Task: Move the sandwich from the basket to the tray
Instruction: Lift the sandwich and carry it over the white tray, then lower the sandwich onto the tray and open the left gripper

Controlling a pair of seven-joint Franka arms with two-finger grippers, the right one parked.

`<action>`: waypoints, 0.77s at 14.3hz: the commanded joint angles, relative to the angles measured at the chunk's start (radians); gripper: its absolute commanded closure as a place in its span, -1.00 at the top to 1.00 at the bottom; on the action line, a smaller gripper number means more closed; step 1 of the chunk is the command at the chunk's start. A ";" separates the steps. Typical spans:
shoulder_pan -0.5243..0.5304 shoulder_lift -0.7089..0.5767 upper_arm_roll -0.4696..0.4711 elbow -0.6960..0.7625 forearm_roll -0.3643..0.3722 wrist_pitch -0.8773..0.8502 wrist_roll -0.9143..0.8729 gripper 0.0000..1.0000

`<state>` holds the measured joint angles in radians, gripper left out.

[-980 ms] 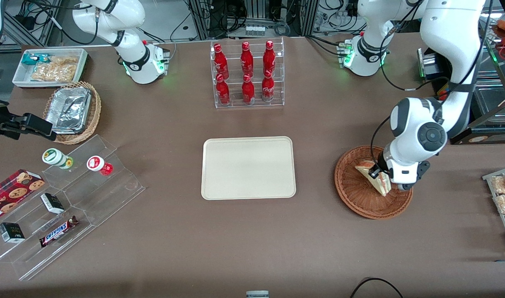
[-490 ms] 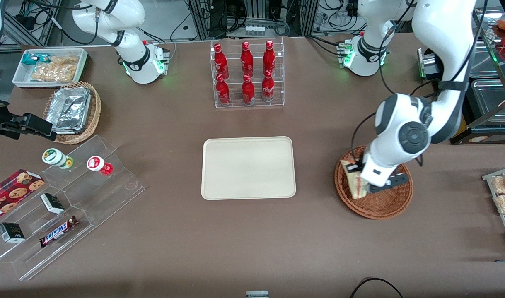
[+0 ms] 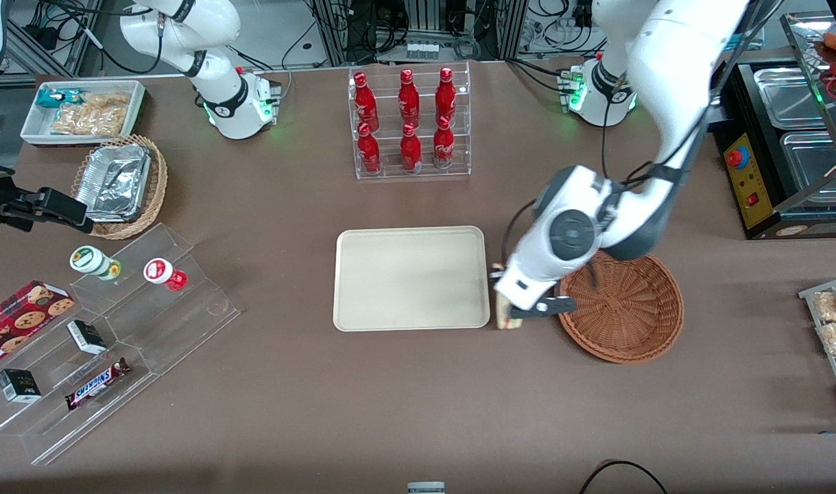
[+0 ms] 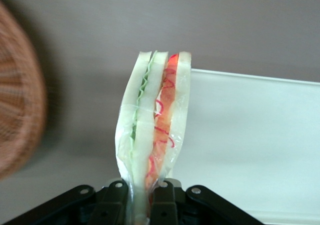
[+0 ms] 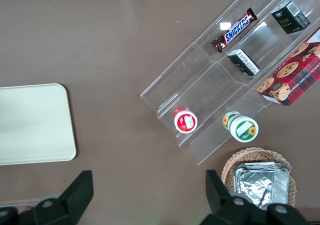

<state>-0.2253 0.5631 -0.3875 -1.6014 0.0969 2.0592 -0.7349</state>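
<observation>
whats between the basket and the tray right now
The hand, shut on the sandwich, hangs over the strip of brown table between the basket and the tray; nothing else lies there. The front view shows it.

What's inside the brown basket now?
Nothing can be seen in the basket; only bare wicker shows, though the arm covers part of its rim. The gripper holds the sandwich between the basket and the tray.

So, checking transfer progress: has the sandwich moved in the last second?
Yes. The gripper has carried the sandwich out of the basket to the tray edge.
</observation>
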 commanded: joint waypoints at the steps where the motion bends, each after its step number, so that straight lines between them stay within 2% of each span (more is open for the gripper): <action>1: -0.093 0.079 0.006 0.129 0.046 -0.039 -0.101 -0.95; 5: -0.216 0.152 0.007 0.196 0.133 -0.033 -0.265 -0.97; 11: -0.301 0.221 0.004 0.250 0.136 -0.030 -0.288 -0.97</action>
<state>-0.4991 0.7440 -0.3875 -1.4135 0.2120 2.0567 -1.0076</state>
